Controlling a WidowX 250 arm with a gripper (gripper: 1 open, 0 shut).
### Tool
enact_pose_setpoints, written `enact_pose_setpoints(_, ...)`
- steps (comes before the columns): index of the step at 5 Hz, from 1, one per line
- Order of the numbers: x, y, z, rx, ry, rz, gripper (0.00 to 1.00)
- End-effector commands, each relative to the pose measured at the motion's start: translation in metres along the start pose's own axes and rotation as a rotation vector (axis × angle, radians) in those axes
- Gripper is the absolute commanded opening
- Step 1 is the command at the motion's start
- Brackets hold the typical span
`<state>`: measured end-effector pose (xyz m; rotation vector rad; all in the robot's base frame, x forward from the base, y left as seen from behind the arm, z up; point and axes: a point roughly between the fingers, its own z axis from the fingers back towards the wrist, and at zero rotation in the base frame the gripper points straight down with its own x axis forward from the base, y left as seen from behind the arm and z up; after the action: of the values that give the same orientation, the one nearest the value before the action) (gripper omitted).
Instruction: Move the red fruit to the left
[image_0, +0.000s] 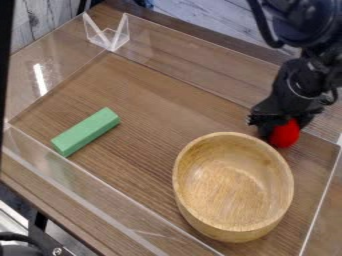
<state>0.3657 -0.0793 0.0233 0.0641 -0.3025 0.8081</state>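
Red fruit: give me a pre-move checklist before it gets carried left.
1. Gripper is down at the red fruit: ok.
2. Fingers closed firmly on the fruit: cannot tell; the gripper body hides the contact.
3. Fruit lifted off the table: cannot tell; it looks to be at the surface.
4. Leftward path across the table: ok along the far side, where bare wood lies left of the fruit.
5. Bowl clearance: ok for now; it sits in front of the fruit, close by.
6. Green block out of the way: ok, far to the left near the front edge.
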Motion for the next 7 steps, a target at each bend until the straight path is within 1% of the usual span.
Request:
enact_pose_setpoints(1,0.027,0.002,0.04,-0.081,-0.01,0.044,0.0)
enact_pose_setpoints(2,0.055,0.019,0.056,-0.106,0.002,0.101,0.0)
enact_pose_setpoints(3,0.08,0.041,0.063,-0.114,-0.006,0.169,0.0)
enact_pose_setpoints(4,0.092,0.053,0.065,-0.117,-0.015,0.205,0.0)
enact_pose_setpoints(5,0.099,0.059,0.066,-0.11,-0.022,0.228,0.0)
enact_pose_setpoints(7,0.108,0.072,0.06,-0.089,-0.037,0.262,0.0)
